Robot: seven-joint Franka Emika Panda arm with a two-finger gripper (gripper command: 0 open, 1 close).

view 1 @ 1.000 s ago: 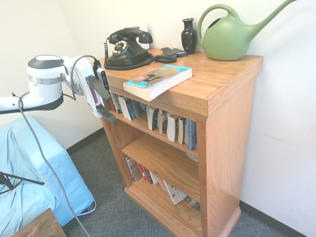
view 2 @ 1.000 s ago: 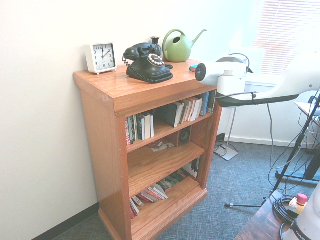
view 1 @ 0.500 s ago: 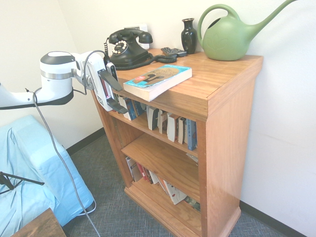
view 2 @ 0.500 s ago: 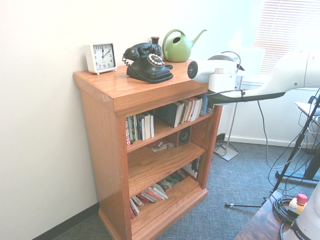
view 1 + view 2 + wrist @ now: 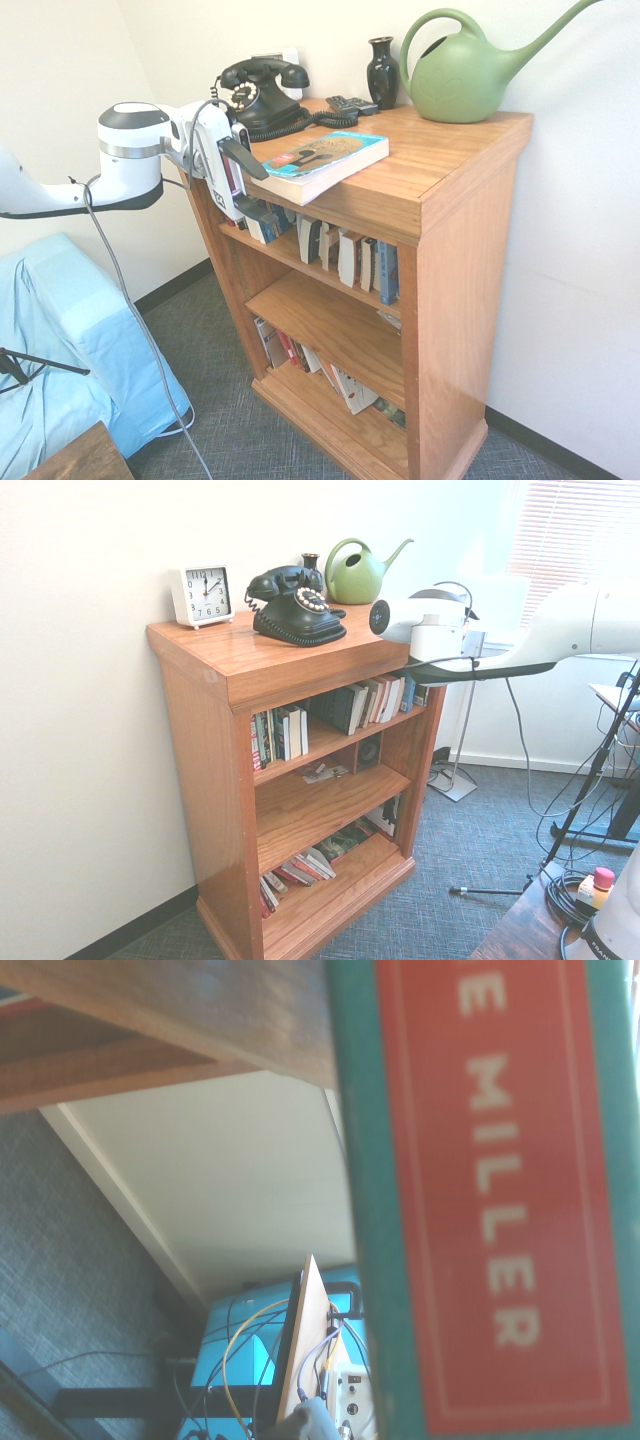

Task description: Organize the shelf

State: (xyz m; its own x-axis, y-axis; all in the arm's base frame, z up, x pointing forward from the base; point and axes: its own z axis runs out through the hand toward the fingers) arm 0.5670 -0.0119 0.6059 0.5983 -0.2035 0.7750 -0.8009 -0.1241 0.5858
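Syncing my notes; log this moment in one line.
gripper: open, beside blue-covered book | book: flat, overhanging bookcase's front edge | held: nothing

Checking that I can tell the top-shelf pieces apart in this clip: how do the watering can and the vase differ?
The watering can is green, while the vase is black. The can is clearly the larger and wider of the two; the vase is small and slim. The can has a loop handle and a long spout, whereas the vase shows neither, just a narrow neck with a flared rim. Both stand upright on the bookcase top.
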